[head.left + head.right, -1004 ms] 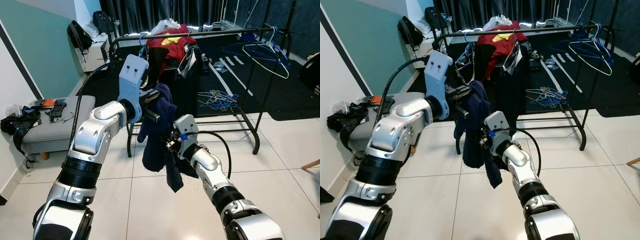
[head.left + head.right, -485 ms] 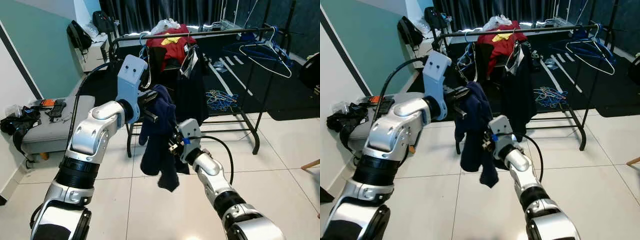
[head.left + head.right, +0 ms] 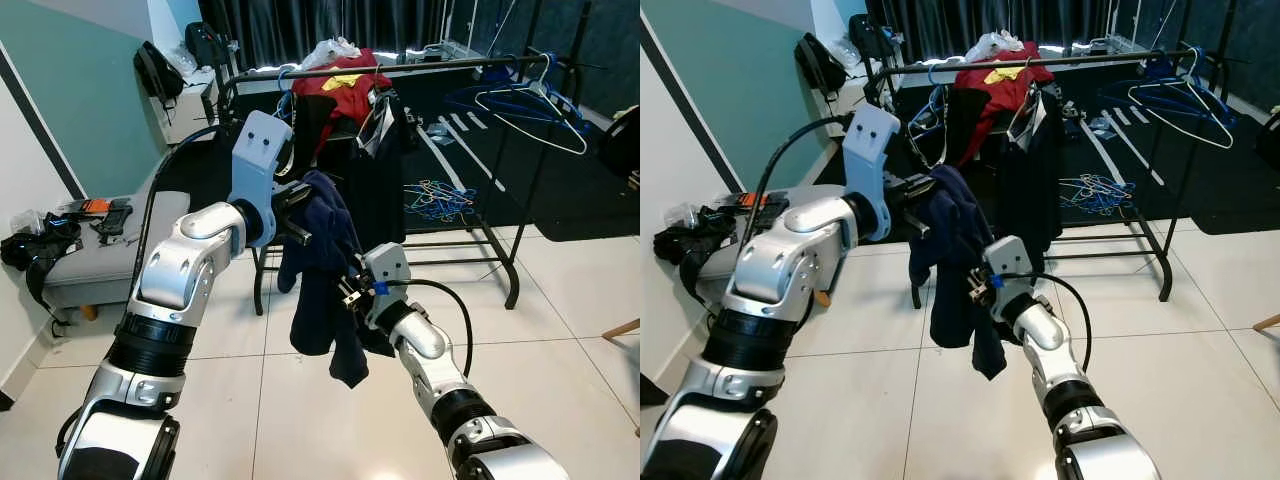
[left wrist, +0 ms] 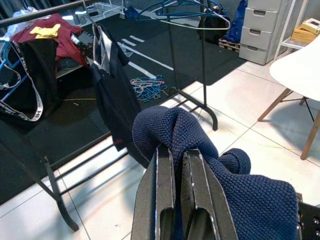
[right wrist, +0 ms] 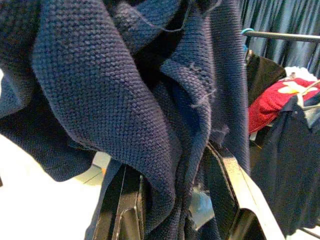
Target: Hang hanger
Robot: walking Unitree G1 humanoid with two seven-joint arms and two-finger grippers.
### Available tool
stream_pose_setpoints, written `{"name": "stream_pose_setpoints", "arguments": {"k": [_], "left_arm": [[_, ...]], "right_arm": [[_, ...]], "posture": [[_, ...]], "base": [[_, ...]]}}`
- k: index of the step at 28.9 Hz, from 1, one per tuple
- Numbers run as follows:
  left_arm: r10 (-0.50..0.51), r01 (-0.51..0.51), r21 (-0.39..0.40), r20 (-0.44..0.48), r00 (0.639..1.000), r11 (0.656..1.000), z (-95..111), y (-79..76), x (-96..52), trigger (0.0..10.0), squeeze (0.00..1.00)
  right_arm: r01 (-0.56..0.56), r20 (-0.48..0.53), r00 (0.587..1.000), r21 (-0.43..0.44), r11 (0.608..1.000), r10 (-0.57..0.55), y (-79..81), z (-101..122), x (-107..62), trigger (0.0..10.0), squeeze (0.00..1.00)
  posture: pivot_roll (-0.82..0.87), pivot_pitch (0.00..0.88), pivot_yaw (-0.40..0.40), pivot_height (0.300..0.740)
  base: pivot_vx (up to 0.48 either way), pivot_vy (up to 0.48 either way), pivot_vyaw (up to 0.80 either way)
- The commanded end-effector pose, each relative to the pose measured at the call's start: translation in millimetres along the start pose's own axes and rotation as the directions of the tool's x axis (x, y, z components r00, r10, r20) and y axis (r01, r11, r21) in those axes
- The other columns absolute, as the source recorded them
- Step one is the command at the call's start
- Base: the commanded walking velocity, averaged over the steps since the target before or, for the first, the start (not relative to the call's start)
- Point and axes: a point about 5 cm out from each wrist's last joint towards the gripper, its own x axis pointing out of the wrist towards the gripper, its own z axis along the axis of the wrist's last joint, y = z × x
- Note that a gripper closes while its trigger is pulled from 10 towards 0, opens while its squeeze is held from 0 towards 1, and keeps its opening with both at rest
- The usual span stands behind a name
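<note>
Navy knit sweater [image 3: 322,262] hangs bunched and drooping, left tool [image 4: 176,165] pinched on its top fold, right tool [image 5: 182,200] open around the lower folds.

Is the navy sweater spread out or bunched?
Bunched: the sweater hangs in folds from the left gripper, with the right gripper in its lower folds.

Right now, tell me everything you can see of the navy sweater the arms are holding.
The navy sweater is a dark blue, coarse-knit garment, bunched and hanging limp above the white tiled floor. Its top is draped over the left gripper, whose fingers are shut on a fold. Lower down, the right gripper has knit between its fingers. A loose end dangles below. It hangs in front of the clothes rack, apart from it. No hanger is visible inside it.
</note>
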Motion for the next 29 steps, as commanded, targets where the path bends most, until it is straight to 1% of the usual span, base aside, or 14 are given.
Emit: {"name": "stream_pose_setpoints", "arguments": {"k": [1, 2, 6, 8, 9, 10, 11, 13, 14, 22, 23, 27, 28, 29], "left_arm": [[0.019, -0.02, 0.027, 0.017, 1.0, 0.999, 7, 7.3, -1.8, 10.0, 0.0], [0.022, -0.022, 0.029, 0.012, 1.0, 0.999, 6, 8.4, -2.4, 10.0, 0.0], [0.03, -0.03, 0.03, 0.003, 1.0, 0.999, 3, 11.0, -3.9, 10.0, 0.0], [0.03, -0.03, 0.03, 0.003, 1.0, 0.999, 3, 11.0, -3.9, 10.0, 0.0], [0.035, -0.035, 0.028, -0.001, 0.999, 0.999, 2, 12.5, -4.7, 10.0, 0.0], [0.035, -0.035, 0.028, -0.001, 0.999, 0.999, 2, 12.5, -4.7, 10.0, 0.0], [0.043, -0.043, 0.027, -0.005, 0.999, 0.999, 0, 14.6, -5.3, 10.0, 0.0], [0.043, -0.043, 0.027, -0.005, 0.999, 0.999, 0, 14.6, -5.3, 10.0, 0.0], [0.05, -0.05, 0.031, -0.01, 0.999, 0.998, -2, 16.5, -5.8, 10.0, 0.0], [0.056, -0.056, 0.036, -0.015, 0.998, 0.998, -4, 17.9, -6.3, 10.0, 0.0], [0.066, -0.066, 0.037, -0.016, 0.998, 0.997, -6, 19.9, -6.8, 10.0, 0.0], [0.066, -0.066, 0.037, -0.016, 0.998, 0.997, -6, 19.9, -6.8, 10.0, 0.0], [0.083, -0.082, 0.033, -0.011, 0.997, 0.996, -7, 22.3, -6.8, 10.0, 0.0], [0.083, -0.082, 0.033, -0.011, 0.997, 0.996, -7, 22.3, -6.8, 10.0, 0.0]], "right_arm": [[0.003, 0.035, 0.999, 0.002, 1.0, -0.003, 0.4, 6, 3.4, 10.0, 0.0], [0.016, 0.057, 0.998, 0.002, 1.0, -0.016, -1.1, 8, 2.4, 10.0, 0.0], [0.05, 0.086, 0.995, 0.003, 0.999, -0.05, -3.8, 9, -2.3, 10.0, 0.0], [0.05, 0.086, 0.995, 0.003, 0.999, -0.05, -3.8, 9, -2.3, 10.0, 0.0], [0.068, 0.092, 0.993, 0.007, 0.998, -0.068, -4.4, 8, -6.0, 10.0, 0.0], [0.068, 0.092, 0.993, 0.007, 0.998, -0.068, -4.4, 8, -6.0, 10.0, 0.0], [0.069, 0.089, 0.994, 0.013, 0.998, -0.07, -2.4, 4, -9.9, 10.0, 0.0], [0.069, 0.089, 0.994, 0.013, 0.998, -0.07, -2.4, 4, -9.9, 10.0, 0.0], [0.059, 0.087, 0.994, 0.022, 0.998, -0.061, 0.9, 1, -13.4, 10.0, 0.0], [0.053, 0.086, 0.995, 0.029, 0.998, -0.056, 2.9, -1, -16.6, 10.0, 0.0], [0.045, 0.086, 0.995, 0.031, 0.999, -0.047, 4.8, -3, -21.1, 10.0, 0.0], [0.045, 0.086, 0.995, 0.031, 0.999, -0.047, 4.8, -3, -21.1, 10.0, 0.0], [0.013, 0.08, 0.997, 0.031, 0.999, -0.015, 9.2, -7, -27.0, 10.0, 0.0], [0.013, 0.08, 0.997, 0.031, 0.999, -0.015, 9.2, -7, -27.0, 10.0, 0.0]], "posture": [[0.07, 0.0, 0.104, 0.74], [0.06, 0.0, 0.107, 0.74], [0.06, 0.0, 0.108, 0.74], [0.06, 0.0, 0.108, 0.74], [0.06, 0.0, 0.109, 0.74], [0.06, 0.0, 0.109, 0.74], [0.06, 0.0, 0.111, 0.74], [0.06, 0.0, 0.111, 0.74], [0.06, 0.0, 0.108, 0.74], [0.06, 0.0, 0.105, 0.74], [0.05, 0.0, 0.102, 0.74], [0.05, 0.0, 0.102, 0.74], [0.05, 0.0, 0.105, 0.74], [0.05, 0.0, 0.105, 0.74]], "base": [[0.0, 0.0, 0.0], [0.0, 0.0, 0.0], [0.0, 0.0, 0.0], [0.0, 0.0, 0.0], [0.0, 0.0, 0.0], [0.0, 0.0, 0.0], [0.0, 0.0, 0.0], [0.0, 0.0, 0.0], [0.0, 0.0, 0.0], [0.0, 0.0, 0.0], [0.0, 0.0, 0.0], [0.0, 0.0, 0.0], [0.0, 0.0, 0.0], [0.0, 0.0, 0.0]]}}
